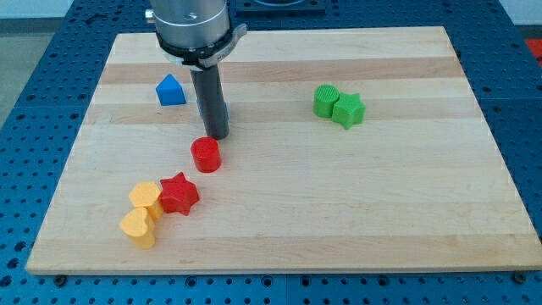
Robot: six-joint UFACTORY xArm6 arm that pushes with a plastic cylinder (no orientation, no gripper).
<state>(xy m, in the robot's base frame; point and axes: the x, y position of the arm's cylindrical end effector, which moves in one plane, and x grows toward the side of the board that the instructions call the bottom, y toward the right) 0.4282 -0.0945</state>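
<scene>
My tip (218, 135) above red cylinder (206, 155) (close).

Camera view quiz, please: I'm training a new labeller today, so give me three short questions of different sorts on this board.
1. True or false: the two green blocks touch each other.
2. Which block is nearest my tip? A) blue block B) red cylinder C) red star
3. Fill in: the two yellow blocks lie at the view's ____ of the red star.

Key: 1 true; 2 B, it sits just below my tip in the view; 3 left.
</scene>
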